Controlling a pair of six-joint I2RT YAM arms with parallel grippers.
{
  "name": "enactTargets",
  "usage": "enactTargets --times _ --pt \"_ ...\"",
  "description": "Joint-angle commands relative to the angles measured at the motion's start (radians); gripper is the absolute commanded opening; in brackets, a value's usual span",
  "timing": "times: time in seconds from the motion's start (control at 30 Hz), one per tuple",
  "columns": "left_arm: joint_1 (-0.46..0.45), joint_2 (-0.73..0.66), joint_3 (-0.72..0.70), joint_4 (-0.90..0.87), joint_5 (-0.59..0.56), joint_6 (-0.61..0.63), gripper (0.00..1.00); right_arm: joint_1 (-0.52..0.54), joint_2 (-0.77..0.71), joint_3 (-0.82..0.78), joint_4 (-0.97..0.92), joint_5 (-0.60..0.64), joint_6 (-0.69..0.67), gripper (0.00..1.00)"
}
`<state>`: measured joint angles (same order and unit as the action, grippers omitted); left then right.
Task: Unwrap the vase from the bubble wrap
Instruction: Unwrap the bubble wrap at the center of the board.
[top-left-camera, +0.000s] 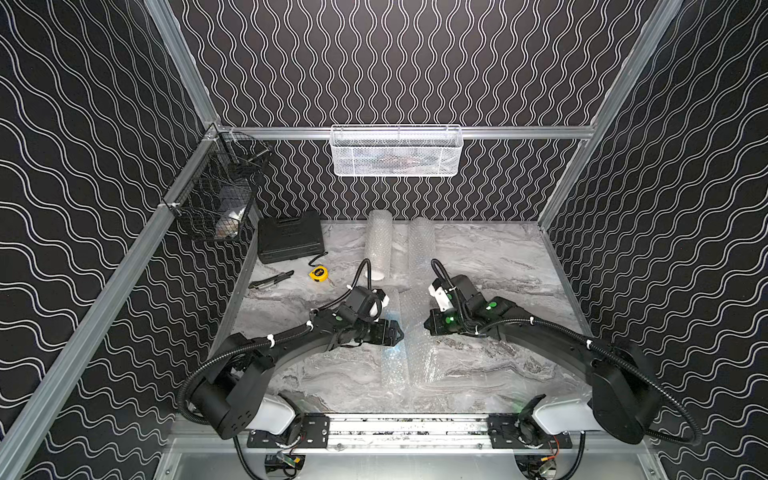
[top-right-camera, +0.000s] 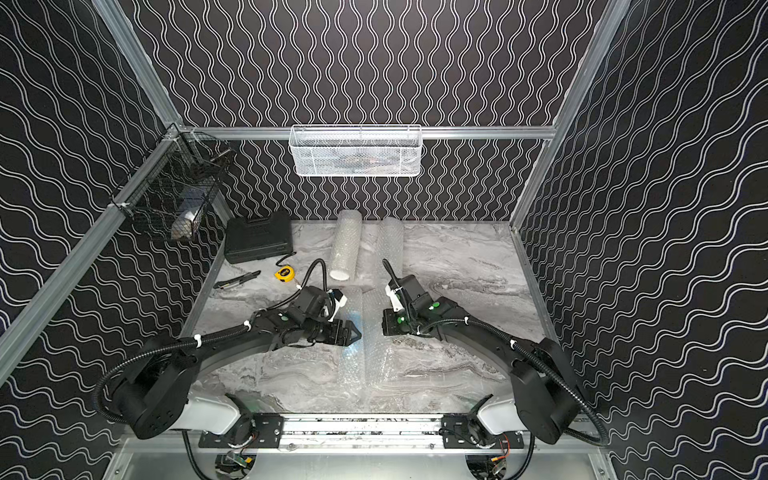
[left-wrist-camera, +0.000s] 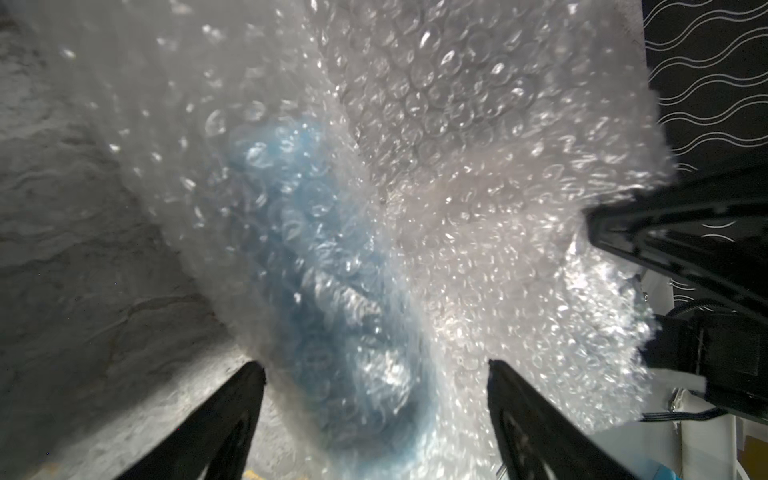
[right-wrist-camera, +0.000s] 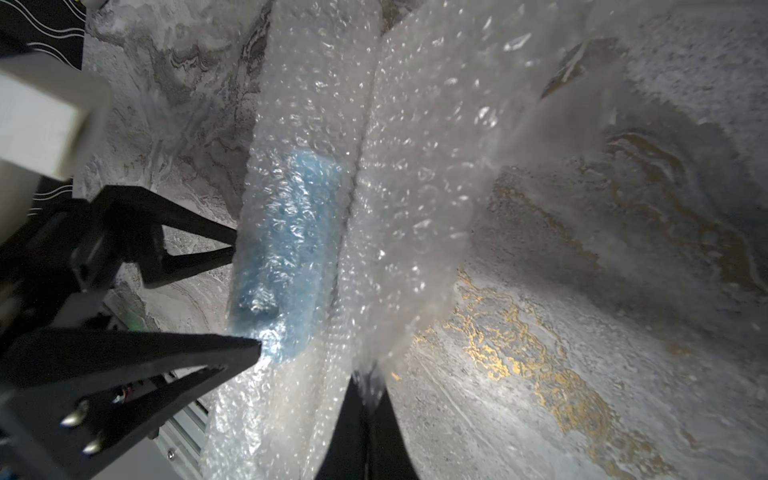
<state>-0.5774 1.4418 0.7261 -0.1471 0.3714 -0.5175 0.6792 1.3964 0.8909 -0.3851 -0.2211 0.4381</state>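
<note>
clear bubble wrap (top-left-camera: 415, 361) lies in a long strip down the middle of the marble-look table (top-left-camera: 498, 270) in both top views. a pale blue glow marks the vase (top-left-camera: 389, 352), still bundled inside the strip and just beside the left gripper (top-left-camera: 400, 332). one further roll (top-left-camera: 379, 243) of the same plastic rests at the back of the table, near a black case (top-left-camera: 290, 241) and a yellow tape measure (top-left-camera: 318, 273).

from the left wrist, the vase is a blue shape seen only through bubbled plastic. it runs between the two black fingers (left-wrist-camera: 220, 424), which stand apart on either side of the bundle; whether they press on it is hard to tell through the blur. a loose part of the bubble wrap rises beyond it.

from the right wrist, the right gripper (right-wrist-camera: 368, 386) is closed on an edge of that loose part and holds it up off the table. the left gripper's tips meet the side of the wrapped vase.

on this evidence the job is under way but far from finished: one layer appears to be peeled back, yet no bare vase surface shows in any view. the remaining wrap has to be drawn clear and the vase freed.
</note>
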Motion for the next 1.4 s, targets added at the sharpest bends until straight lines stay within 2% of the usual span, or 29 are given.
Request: enactTargets --times 0.0,0.13,0.27,0.4,0.57,0.8,1.37 --pt "0.001 0.015 -0.005 0.029 0.034 0.004 0.86 0.002 -0.016 0.009 -0.026 0.030 -0.014 0.00" --pt "0.000 0.037 -0.018 0.070 0.109 -0.004 0.85 0.003 -0.025 0.011 -0.030 0.034 -0.013 0.00" --pt "-0.001 0.049 -0.017 0.075 0.124 -0.006 0.85 0.003 -0.034 0.013 -0.032 0.034 -0.015 0.00" --pt "0.001 0.035 -0.003 0.040 0.081 0.010 0.86 0.005 -0.053 0.008 -0.028 0.037 -0.018 0.00" --pt "0.000 -0.002 0.025 -0.046 -0.054 0.038 0.89 0.006 -0.075 0.006 -0.031 0.043 -0.025 0.00" --pt "0.000 -0.015 0.021 -0.033 -0.082 0.036 0.89 0.010 -0.110 -0.005 -0.037 0.049 -0.040 0.00" --pt "0.001 0.054 0.000 0.073 0.106 0.046 0.86 0.015 -0.189 -0.023 -0.046 0.055 -0.058 0.00"
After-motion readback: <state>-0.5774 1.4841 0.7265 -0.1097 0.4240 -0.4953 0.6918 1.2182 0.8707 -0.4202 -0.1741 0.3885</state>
